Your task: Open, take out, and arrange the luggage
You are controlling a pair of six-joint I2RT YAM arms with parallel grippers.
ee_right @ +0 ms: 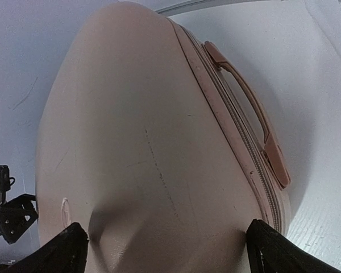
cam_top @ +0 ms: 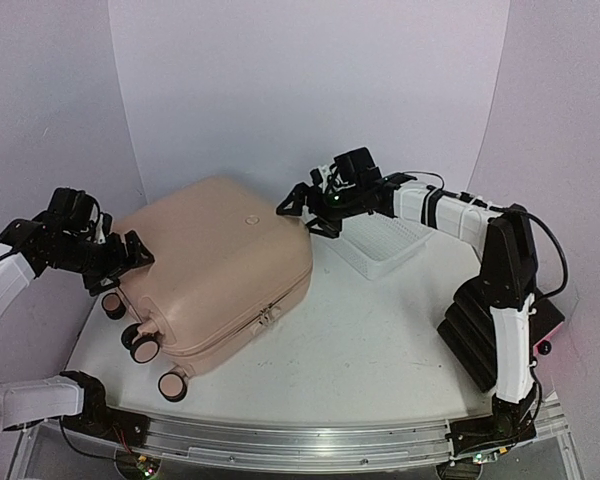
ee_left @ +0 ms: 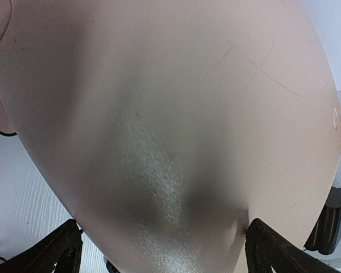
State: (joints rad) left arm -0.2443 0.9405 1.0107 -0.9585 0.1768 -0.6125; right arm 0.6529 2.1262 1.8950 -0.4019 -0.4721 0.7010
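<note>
The luggage lies shut and flat on its broad side on the left half of the desk. Its long axis runs from about 8 o'clock to 2 o'clock in the overhead view. The wheels are at the 8 o'clock end, close to the desk's left edge, and the top end points toward 2 o'clock. The zip runs along the side facing 5 o'clock, and the right wrist view shows a pink carry handle beside that seam. The left tool sits at the shell's 9 o'clock corner just above the wheels, fingers spread wide. In its wrist view the pale pink shell fills the space between the two black fingertips. The right tool hangs at the 2 o'clock corner, also spread apart, with the shell's rounded end between its fingertips. A white mesh basket rests at 3 o'clock of that corner, just beside the case; whether the two touch cannot be told. Bare desk stretches from the zip side toward 5 o'clock, down to the near rail and across to the right arm's base. A curved white wall stands behind the case at 12 o'clock.
</note>
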